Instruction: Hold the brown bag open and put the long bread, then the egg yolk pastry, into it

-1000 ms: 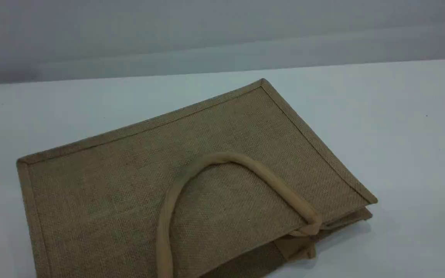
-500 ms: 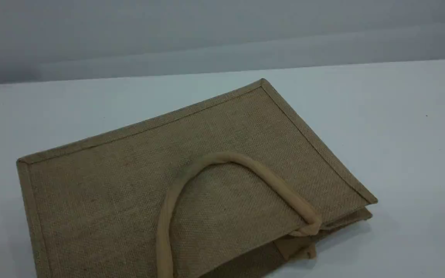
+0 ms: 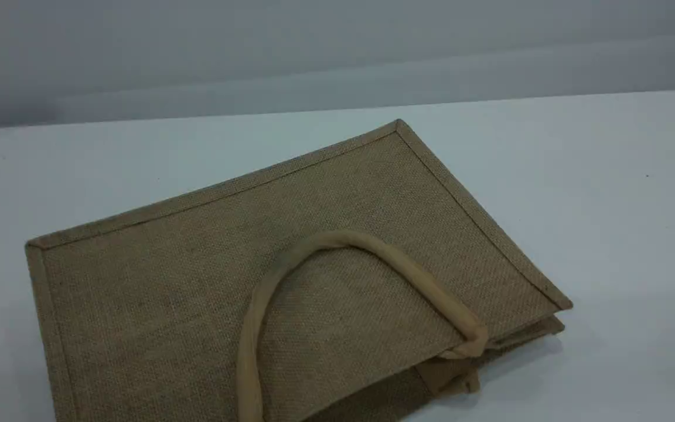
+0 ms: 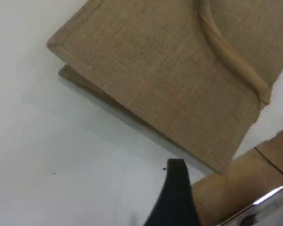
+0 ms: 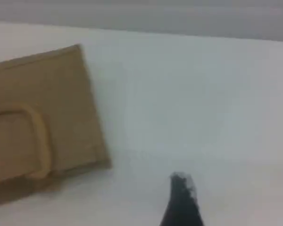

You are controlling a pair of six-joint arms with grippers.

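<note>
The brown bag (image 3: 208, 258) lies flat and closed on the white table, its mouth towards the near right. One loop handle (image 3: 337, 238) rests folded back on its top face. In the left wrist view the bag (image 4: 170, 70) fills the upper half, beyond the dark fingertip of my left gripper (image 4: 177, 188), which hangs over bare table with nothing on it. The right wrist view has the bag (image 5: 47, 94) at the left, well away from my right gripper (image 5: 181, 197). Both grippers are open and empty. I cannot make out for certain the long bread or the egg yolk pastry.
A grey wall (image 3: 337, 53) runs behind the table's far edge. Bare white table (image 3: 619, 205) lies to the right of the bag and behind it. A blurred tan shape (image 4: 245, 188) sits at the left wrist view's lower right; I cannot tell what it is.
</note>
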